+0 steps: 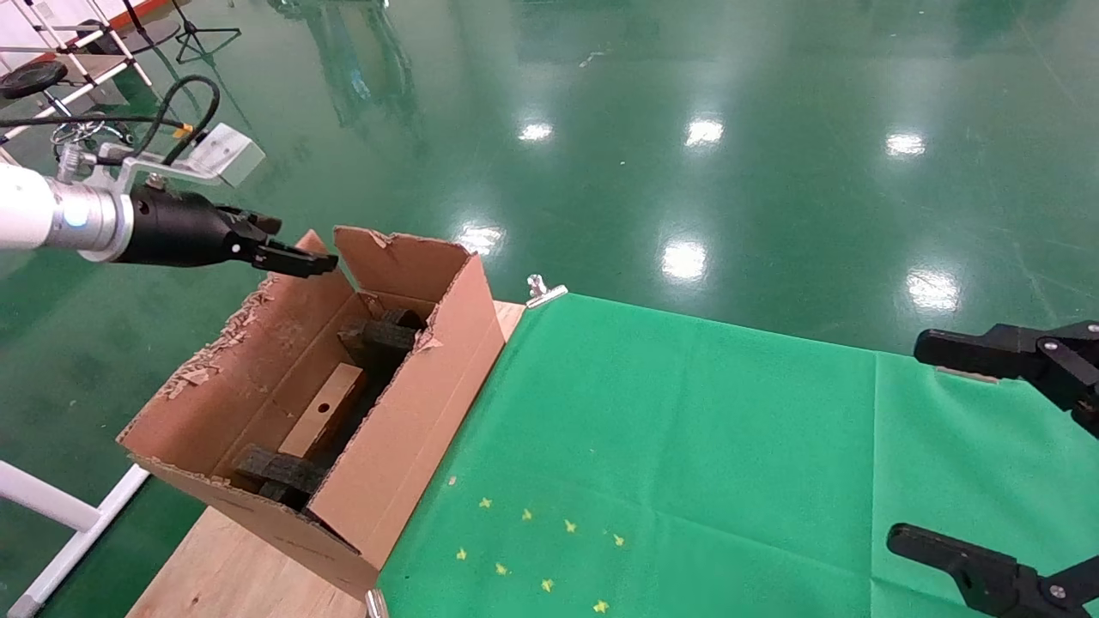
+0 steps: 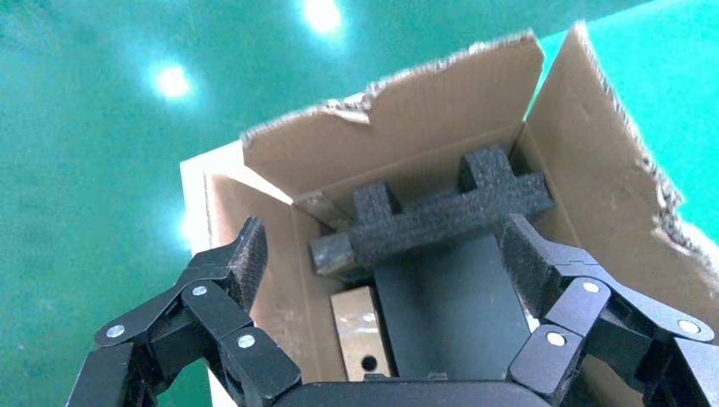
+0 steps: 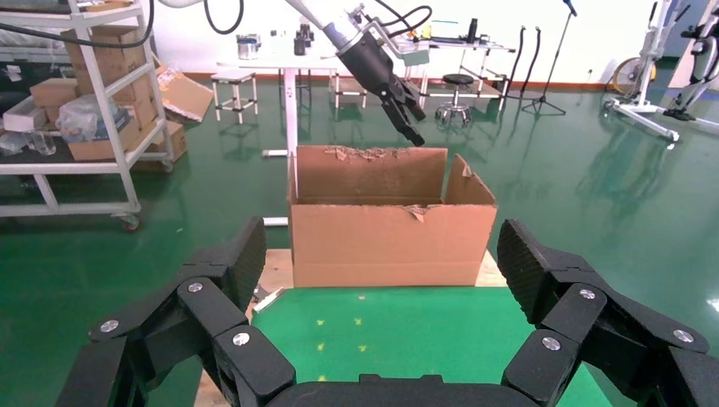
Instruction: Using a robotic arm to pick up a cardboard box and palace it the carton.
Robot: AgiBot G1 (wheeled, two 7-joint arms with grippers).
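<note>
No readable text, no labels or brands, carton (image 1: 403, 446) faces plain (nothing legible elsewhere either)

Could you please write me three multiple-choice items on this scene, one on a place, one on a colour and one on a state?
1. Where is the cardboard box?
A. inside the carton
B. on the cloth
C. in the left gripper

2. What colour is the cloth?
A. red
B. green
C. white

3. How does the left gripper stand?
A. shut on the box
B. open and empty
C. out of view

Key: 1 A, it lies within the carton walls; 2 B, green beside the carton; 3 B, the wrist view shows the jaws spread around nothing.
</note>
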